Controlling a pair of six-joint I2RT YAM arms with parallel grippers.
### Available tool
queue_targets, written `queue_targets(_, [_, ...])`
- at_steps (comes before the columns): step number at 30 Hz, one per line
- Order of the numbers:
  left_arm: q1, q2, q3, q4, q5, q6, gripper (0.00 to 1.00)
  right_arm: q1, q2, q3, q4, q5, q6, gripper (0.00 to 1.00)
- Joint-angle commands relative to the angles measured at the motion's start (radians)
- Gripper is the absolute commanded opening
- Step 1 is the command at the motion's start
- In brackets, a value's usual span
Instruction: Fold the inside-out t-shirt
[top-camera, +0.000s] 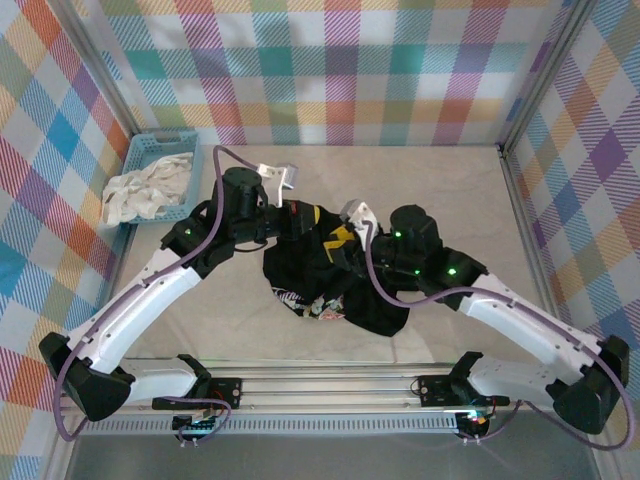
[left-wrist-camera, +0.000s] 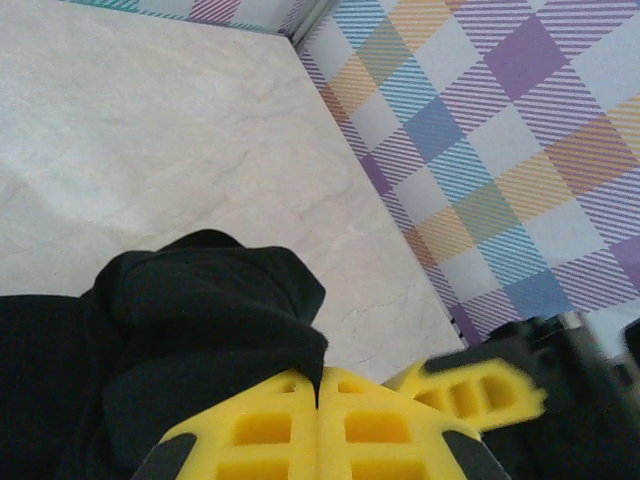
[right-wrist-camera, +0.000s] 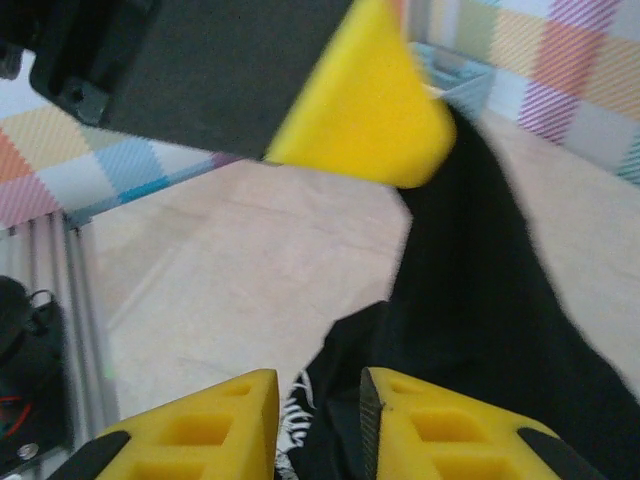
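1. Plaid walls ring the pale table (top-camera: 450, 190), where the inside-out t-shirt (top-camera: 335, 295) lies bunched beneath and just ahead of both grippers.
2. The left gripper (left-wrist-camera: 318, 385) is pressed together on a black fold that rises from its fingertips.
3. The right gripper (right-wrist-camera: 318, 395), just beside it, has its jaws slightly apart with printed cloth in the gap. Whether it pinches yet, I cannot tell.
4. The step looks like getting a second hold so the shirt can be spread.
5. The right grip should be firm on cloth before the arms part, and both arms should then draw apart evenly.

Bright even light; soft shadows; right wrist view motion-blurred.
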Motion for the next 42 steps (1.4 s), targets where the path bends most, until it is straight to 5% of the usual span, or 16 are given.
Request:
queue_targets(1, [-0.016,-0.005,0.038,-0.001,0.008,0.017,0.0,0.0,0.067,0.032,0.082,-0.03,0.018,0.27])
queue_targets(15, [-0.017,-0.013,0.028,-0.001,0.004,0.025,0.0,-0.001,0.139,0.096,0.048,0.169,-0.026,0.21])
queue_targets(25, [-0.017,-0.014,0.019,0.001,-0.033,0.039,0.0,-0.004,0.124,0.116,0.01,0.135,-0.048,0.0])
queue_targets(32, [-0.017,0.002,0.014,0.009,-0.204,0.063,0.0,-0.055,0.036,0.154,-0.057,-0.132,-0.065,0.0])
queue_targets(42, [-0.015,0.025,0.014,0.034,-0.23,0.06,0.0,-0.311,0.028,0.081,0.283,-0.589,0.404,0.0])
